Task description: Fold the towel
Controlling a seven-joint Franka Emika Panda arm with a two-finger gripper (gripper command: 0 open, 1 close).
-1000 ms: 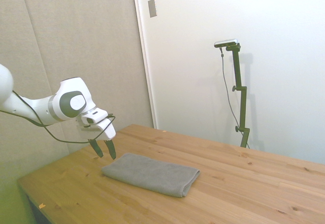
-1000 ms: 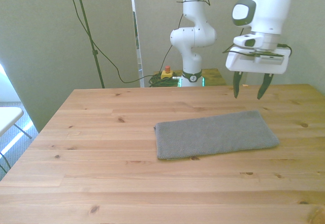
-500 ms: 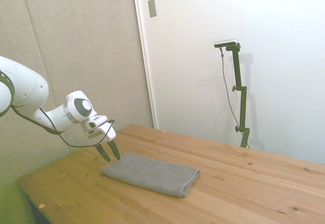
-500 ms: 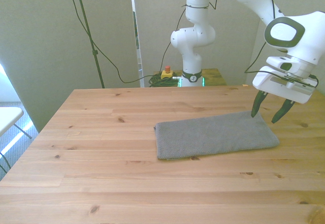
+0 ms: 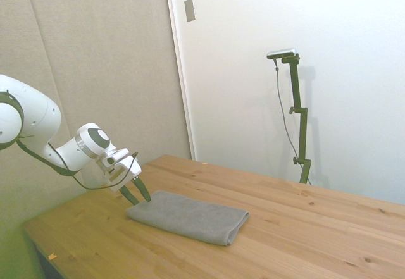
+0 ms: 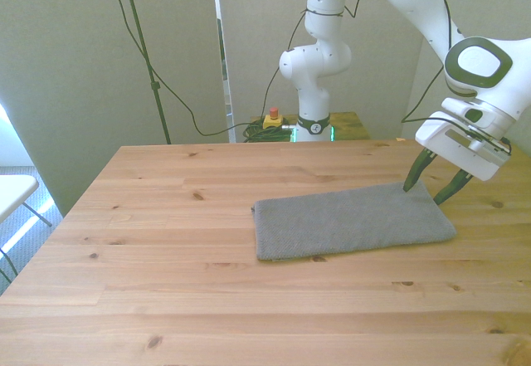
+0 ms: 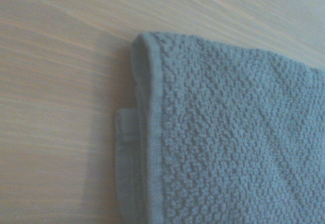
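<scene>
showing only in wrist view: towel hem layers.

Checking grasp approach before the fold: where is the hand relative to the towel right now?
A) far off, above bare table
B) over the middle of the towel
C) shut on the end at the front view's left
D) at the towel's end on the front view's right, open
D: the hand sits low at the towel end on the front view's right, fingers spread; the side view shows the same hand at that end of the towel.
</scene>
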